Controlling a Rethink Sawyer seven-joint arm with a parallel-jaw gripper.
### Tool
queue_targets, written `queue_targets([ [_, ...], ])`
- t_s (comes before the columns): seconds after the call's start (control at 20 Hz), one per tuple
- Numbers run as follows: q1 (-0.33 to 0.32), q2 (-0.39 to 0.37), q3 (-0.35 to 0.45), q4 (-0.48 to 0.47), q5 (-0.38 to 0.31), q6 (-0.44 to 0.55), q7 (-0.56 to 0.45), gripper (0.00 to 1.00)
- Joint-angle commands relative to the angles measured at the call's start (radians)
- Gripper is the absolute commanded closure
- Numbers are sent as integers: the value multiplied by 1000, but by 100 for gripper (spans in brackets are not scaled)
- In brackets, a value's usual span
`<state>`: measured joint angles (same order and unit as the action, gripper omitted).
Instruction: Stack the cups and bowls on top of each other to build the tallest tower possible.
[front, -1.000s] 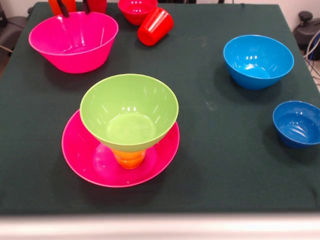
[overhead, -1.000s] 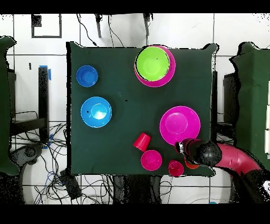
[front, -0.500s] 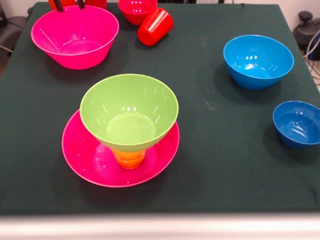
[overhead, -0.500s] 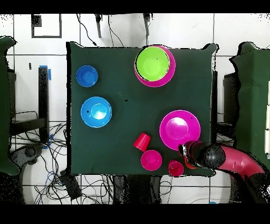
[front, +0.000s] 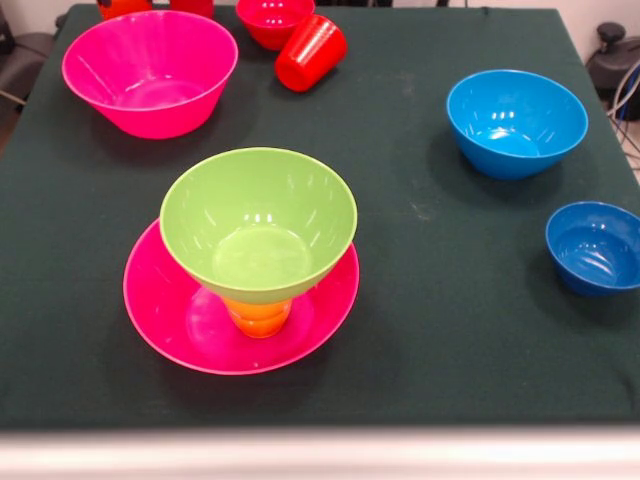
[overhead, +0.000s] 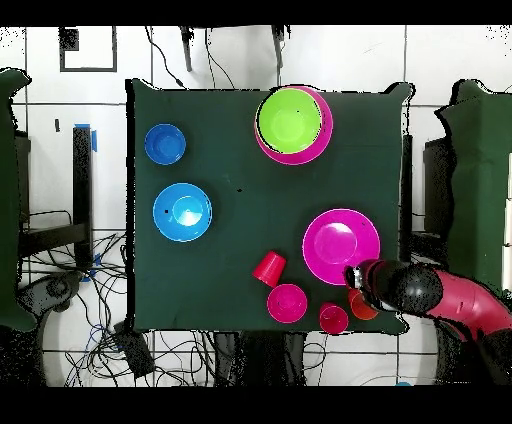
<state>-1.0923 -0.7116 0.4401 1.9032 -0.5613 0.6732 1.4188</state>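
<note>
- Tower (front: 255, 262) stands three pieces tall at roughly 7 o'clock from the table's (front: 420, 330) centre in the front view: a wide pink plate (front: 170, 325) as base, a yellow-orange cup (front: 258, 316) upright in its middle, and a lime green bowl (front: 258, 222) seated mouth-up on the cup, the broad base there evidently to steady the narrow cup.
- Spare pieces wait apart: a light blue bowl (front: 516, 122) at 2 o'clock, a small dark blue bowl (front: 596, 246) at 3 o'clock, a pink bowl (front: 150, 72) at 11 o'clock.
- Red cup (front: 311, 52) lies tipped on its side just beside a small red bowl (front: 274, 18) at 12 o'clock; two more cups barely show at the top edge.
- Gripper (overhead: 356, 283) shows only in the overhead view, at 5 o'clock, by the pink bowl's rim and an orange cup (overhead: 364, 307); it is spread wide open.
- Judged from this, the arm has just let go of the pink bowl and is drawing away.
</note>
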Motion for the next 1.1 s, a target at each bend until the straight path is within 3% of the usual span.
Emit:
queue_targets([
  [0.05,16,-20,162,-10,85,109,-138,0],
  [0.3,55,-43,112,-35,63,194,-113,0],
  [0.65,34,-5,44,-18,-77,141,-125,0],
  [0.9,44,-18,33,-23,-105,166,-118,0],
  [1.1,34,-6,34,-27,-149,128,-124,0],
])
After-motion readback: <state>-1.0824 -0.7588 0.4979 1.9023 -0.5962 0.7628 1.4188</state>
